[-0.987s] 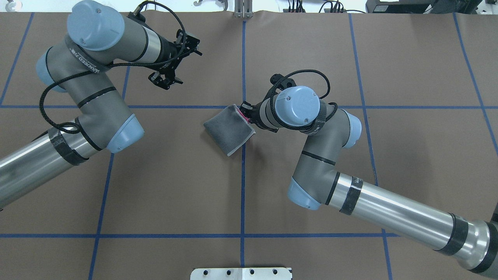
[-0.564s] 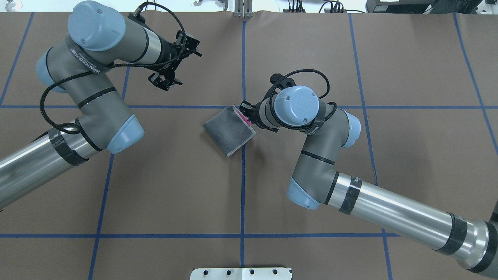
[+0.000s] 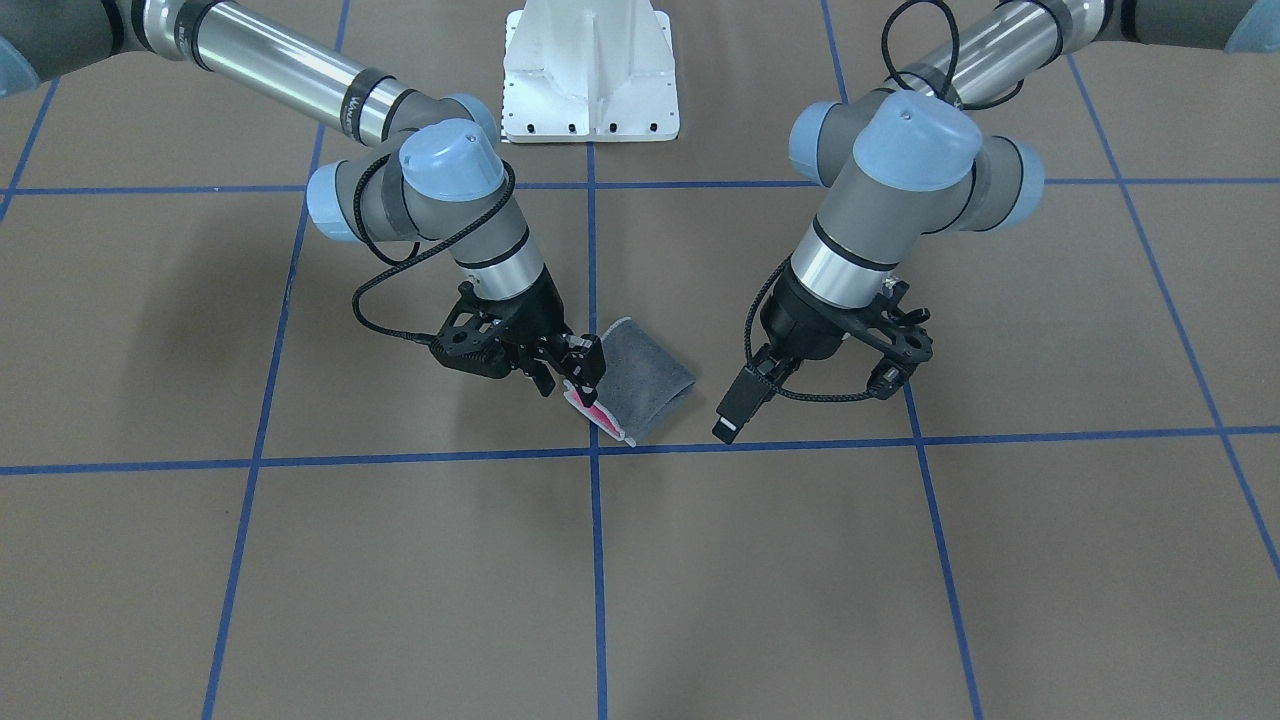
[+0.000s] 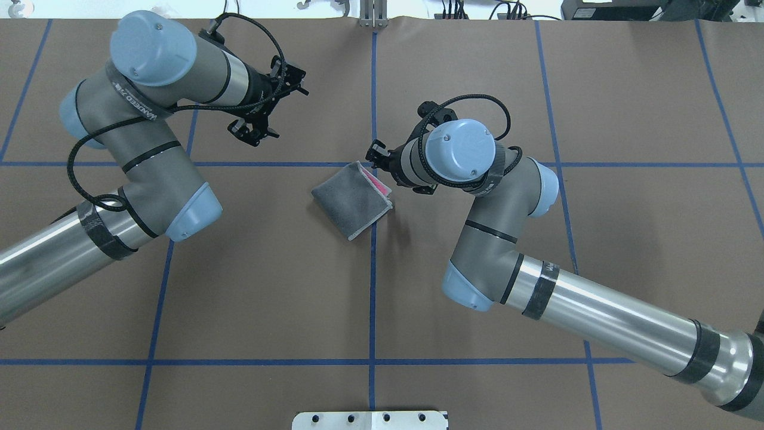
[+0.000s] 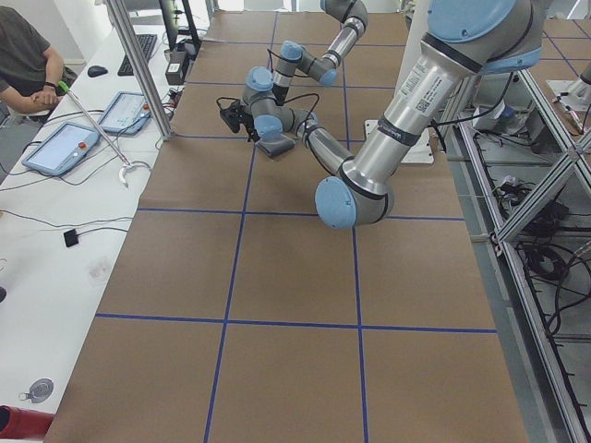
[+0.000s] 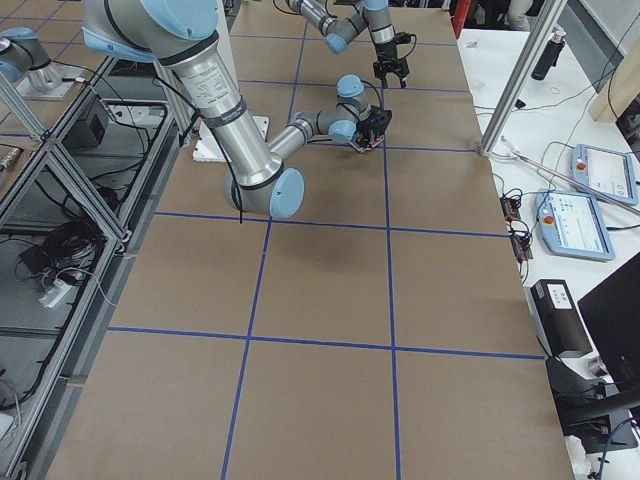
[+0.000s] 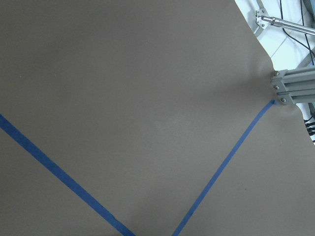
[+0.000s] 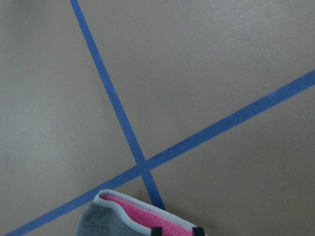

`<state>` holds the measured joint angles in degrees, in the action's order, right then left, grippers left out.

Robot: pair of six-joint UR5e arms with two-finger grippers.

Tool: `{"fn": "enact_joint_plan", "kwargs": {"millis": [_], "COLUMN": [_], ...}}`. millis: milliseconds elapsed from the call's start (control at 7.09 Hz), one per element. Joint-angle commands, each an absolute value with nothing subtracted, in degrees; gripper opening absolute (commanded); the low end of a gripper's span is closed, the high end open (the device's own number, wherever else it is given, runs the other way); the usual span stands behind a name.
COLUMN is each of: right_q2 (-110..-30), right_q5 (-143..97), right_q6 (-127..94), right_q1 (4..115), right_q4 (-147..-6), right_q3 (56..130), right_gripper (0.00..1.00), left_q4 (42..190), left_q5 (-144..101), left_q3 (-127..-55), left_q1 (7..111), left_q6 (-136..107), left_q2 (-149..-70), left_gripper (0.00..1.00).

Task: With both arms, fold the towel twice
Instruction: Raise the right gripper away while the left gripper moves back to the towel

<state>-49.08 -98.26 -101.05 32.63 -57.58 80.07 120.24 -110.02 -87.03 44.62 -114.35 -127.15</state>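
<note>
Now the right gripper (image 3: 572, 372) hangs just over the towel's open edge with its jaws apart and nothing in them. In the right wrist view its two fingertips (image 8: 157, 231) show spaced at the very bottom of the picture, and the pink strip of the towel (image 4: 352, 200) lies below them, not pinched.

Outward from there, the towel rests flat on the table (image 4: 268, 286) as a small, thick packet. Its grey face is out, its light border runs round the free sides, and a thin band of pink peeps at the edge nearest the right gripper. One corner sits against the crossing of the blue tape lines (image 8: 142, 169), and the packet laps a little over one of those lines.

Farther off, the left gripper (image 4: 295, 74) is well apart from the cloth, raised over the table on the far side. Its jaws look parted and empty (the angle is poor, so I say this with some caution).

By my reading both folds are in, because the shape is too small and too thick for a single fold. What seems left is little: drawing both grippers clear, and perhaps squaring the layers, since the pink band suggests the top flap falls slightly short.
</note>
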Motion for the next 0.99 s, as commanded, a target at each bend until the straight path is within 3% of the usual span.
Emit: {"fn": "enact_joint_plan", "kwargs": {"millis": [0,282,846], "right_q2": [-51.0,-58.2,-59.9], "right_q5": [-103.9,-114.6,-117.2], "right_q6": [-101.0,-100.8,-100.7], "right_q1": [37.0,45.3,48.4], "right_q4": [-57.5,-57.4,-57.8], "right_q3": [82.1,86.2,86.2], "right_gripper": [0.67,0.71,0.71], "left_q4": [120.3,121.9,128.2], "left_q5": [-109.0,-102.4,-96.4], "left_q3": [-86.6,-84.6,-77.8], "left_q1": [41.0,37.2,34.2], "left_q6": [-115.0,-115.7,-115.5], "left_q2": [-127.6,-128.9,-133.2], "left_gripper": [0.99,0.99,0.99]}}
